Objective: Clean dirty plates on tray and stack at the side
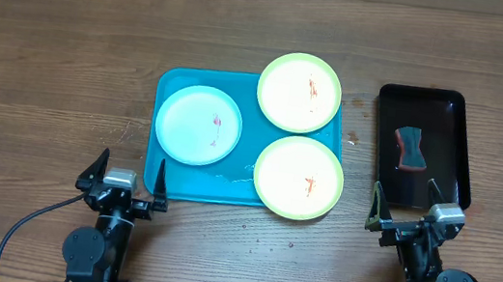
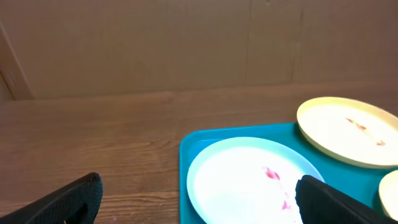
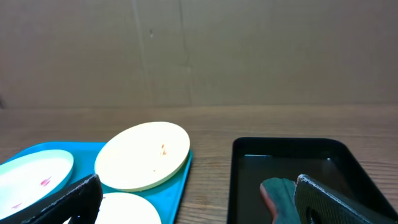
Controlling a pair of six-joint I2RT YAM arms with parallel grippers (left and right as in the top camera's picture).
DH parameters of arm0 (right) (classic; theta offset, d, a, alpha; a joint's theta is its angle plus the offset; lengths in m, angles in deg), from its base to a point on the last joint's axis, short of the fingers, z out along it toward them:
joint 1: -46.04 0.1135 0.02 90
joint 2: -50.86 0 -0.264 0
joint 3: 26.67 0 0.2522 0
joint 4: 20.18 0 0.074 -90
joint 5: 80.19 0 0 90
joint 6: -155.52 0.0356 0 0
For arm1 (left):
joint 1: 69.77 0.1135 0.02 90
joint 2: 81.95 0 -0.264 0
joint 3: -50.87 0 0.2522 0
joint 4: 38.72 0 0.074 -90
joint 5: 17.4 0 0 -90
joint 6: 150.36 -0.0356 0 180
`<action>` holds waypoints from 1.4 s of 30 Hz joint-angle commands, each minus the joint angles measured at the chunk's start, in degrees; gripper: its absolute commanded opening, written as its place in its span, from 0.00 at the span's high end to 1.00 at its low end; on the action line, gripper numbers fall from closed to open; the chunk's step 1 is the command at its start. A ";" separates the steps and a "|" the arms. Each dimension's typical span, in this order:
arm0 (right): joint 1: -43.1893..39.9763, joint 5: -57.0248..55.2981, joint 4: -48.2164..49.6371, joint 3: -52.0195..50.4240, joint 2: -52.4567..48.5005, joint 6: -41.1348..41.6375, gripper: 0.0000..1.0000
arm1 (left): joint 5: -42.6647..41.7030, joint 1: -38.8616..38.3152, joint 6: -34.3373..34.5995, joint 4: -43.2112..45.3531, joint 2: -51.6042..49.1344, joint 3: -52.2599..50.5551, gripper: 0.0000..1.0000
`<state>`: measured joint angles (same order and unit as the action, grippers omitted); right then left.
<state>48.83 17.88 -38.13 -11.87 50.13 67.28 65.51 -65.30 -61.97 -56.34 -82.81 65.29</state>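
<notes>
The turquoise tray holds three plates, each with red-orange smears. A pale blue-white plate lies on its left half. One green-rimmed plate overhangs the far right corner and another overhangs the near right corner. My left gripper stands open at the tray's near left corner, above the table. In the left wrist view its gap frames the pale plate. My right gripper is open and empty just in front of the black tray, right of the plates.
A smaller black tray sits at the right with a red and dark green sponge in it. In the right wrist view the sponge lies beside my right finger. Bare wooden table surrounds both trays.
</notes>
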 commanded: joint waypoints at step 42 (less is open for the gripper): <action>0.37 8.79 -51.32 79.71 -76.13 0.44 0.00 | -12.07 -0.35 4.55 -61.99 -91.76 87.08 0.00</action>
<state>48.81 26.12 -88.95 66.16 -24.49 67.47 55.04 -65.30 -60.87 -118.52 -169.91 151.10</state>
